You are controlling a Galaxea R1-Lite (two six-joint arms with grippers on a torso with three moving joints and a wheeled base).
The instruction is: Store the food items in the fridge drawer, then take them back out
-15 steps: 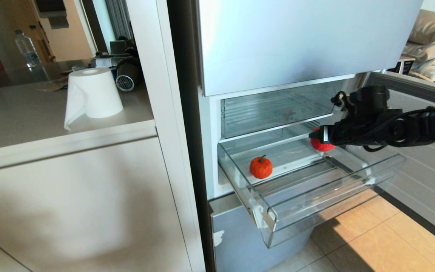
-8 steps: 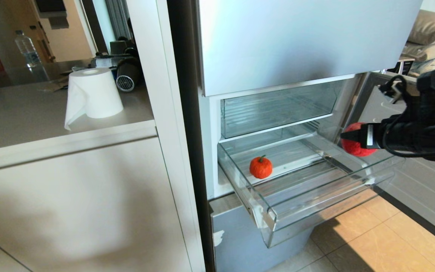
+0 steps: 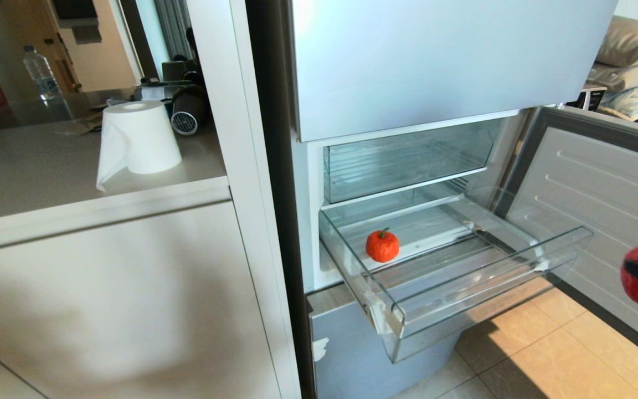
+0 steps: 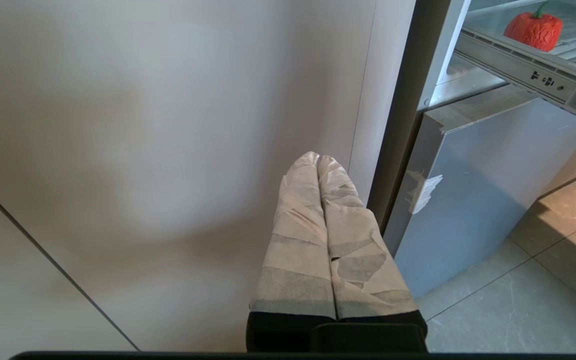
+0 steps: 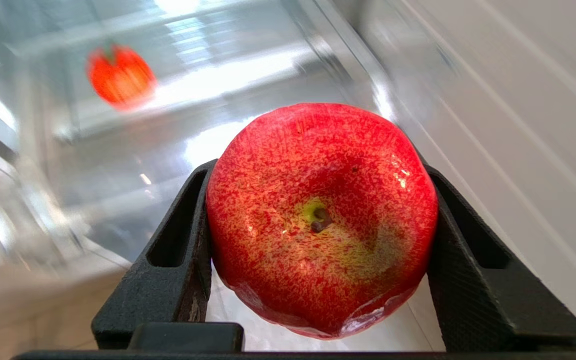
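While right jaws (image 5: 318,225) clamp red apple (image 5: 320,220) beyond drawer (image 3: 496,277) edge, pumpkin (image 3: 382,245) inside, left jaws (image 4: 318,162) pressed together.

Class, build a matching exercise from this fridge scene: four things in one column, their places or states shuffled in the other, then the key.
Things:
1. red apple
2. orange pumpkin-like fruit
3. paper roll
4. left hand

Places or states:
A. on the counter
B. shut, holding nothing
C. clamped in the right hand
D. on the floor of the fridge drawer

Pairs: 1-C, 2-D, 3-A, 4-B
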